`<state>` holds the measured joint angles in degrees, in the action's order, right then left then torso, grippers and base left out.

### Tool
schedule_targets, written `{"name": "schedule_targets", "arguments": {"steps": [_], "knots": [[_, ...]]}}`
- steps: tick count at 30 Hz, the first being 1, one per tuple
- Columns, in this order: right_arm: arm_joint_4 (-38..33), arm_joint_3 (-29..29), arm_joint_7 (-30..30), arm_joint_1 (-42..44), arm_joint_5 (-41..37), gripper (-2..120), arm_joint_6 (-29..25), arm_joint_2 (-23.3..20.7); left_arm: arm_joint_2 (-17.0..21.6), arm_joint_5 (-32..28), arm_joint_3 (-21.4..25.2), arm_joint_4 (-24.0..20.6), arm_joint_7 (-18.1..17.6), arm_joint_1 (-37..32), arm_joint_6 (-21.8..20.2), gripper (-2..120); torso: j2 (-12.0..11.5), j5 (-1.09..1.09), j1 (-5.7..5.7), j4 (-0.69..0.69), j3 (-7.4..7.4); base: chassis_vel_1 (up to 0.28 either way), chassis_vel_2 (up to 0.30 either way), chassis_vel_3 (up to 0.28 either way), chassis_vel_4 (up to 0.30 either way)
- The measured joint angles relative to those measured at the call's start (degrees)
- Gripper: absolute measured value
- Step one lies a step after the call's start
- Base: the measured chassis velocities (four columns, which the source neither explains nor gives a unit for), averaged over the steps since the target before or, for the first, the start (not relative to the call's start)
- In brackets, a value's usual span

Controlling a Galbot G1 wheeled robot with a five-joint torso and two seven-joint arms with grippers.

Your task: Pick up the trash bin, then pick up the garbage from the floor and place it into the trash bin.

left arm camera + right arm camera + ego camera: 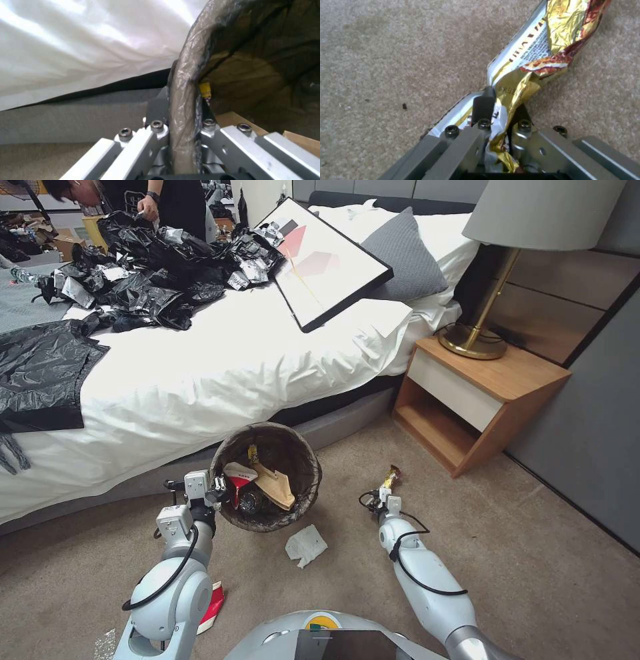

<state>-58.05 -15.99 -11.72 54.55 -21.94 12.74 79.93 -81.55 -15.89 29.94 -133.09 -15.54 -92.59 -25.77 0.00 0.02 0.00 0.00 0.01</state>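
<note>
The left gripper (219, 492) is clenched on the rim of the trash bin (303, 447), one finger outside the wall and one inside, pinching the dark liner against the plastic; the left wrist view shows the liner-wrapped rim (181, 105) running straight up between the jaws. The bin hangs tilted with its mouth toward the robot, just in front of the bed's lower edge (200, 460), and a tan paper bag (275, 487), a red-and-white cup (239, 478) and a bottle (250, 502) already lie in it.

The right gripper (385, 489) is clamped on the yellow snack wrapper (391, 475), holding it by its lower end over the carpet (533, 553), between the bin and the nightstand (493, 380). In the right wrist view the crumpled foil (533, 60) stands free beyond the fingertips (484, 102).

The step in hand looks like carrying this wrapper across to the bin. Doing it well probably means keeping the left grip firm so the bin does not swing or tip further, bringing the wrapper's free end past the near rim, and letting go only once the whole piece is over the opening (foil this light can cling to a pad or drift). A white tissue (306, 545) lies on the carpet just below the bin, and a red-and-white piece (215, 604) lies beside the left arm.
</note>
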Motion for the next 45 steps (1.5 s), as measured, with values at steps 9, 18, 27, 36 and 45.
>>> {"name": "schedule_targets", "arguments": {"steps": [9,18,27,36,45], "knots": [[-2.8,-0.3,-1.2,0.9,0.6,0,-3.2,-0.3,-0.1,0.1,-0.1,0.0,0.0,-0.1,0.0,4,0.0,-0.01,0.00,-0.01,0.00,0.000,0.000,0.000,0.000],[-23.0,-1.2,-1.6,6.4,11.7,0,-15.3,-1.8,-0.1,0.0,-0.6,0.3,-0.1,0.0,-0.3,4,0.0,-0.01,0.00,0.00,-0.01,0.000,0.000,0.000,0.000],[-41.1,-0.4,2.7,10.6,18.4,0,-23.7,-2.3,0.1,-0.2,-0.9,0.4,-0.3,-0.3,-0.7,4,0.0,-0.02,0.00,0.00,-0.01,0.000,0.000,0.000,0.000],[-50.6,2.9,18.3,14.6,20.5,0,-33.6,-2.6,-0.1,-0.8,-1.2,0.3,-0.5,-0.5,-1.5,4,0.0,-0.02,0.00,0.00,-0.01,0.000,0.000,0.000,0.000],[-52.9,7.9,27.9,16.6,21.1,0,-37.7,-3.9,-0.4,-1.1,-1.6,0.3,-0.5,-0.5,-1.9,4,0.0,-0.02,0.00,0.00,-0.01,0.000,0.000,0.000,0.000]]}}
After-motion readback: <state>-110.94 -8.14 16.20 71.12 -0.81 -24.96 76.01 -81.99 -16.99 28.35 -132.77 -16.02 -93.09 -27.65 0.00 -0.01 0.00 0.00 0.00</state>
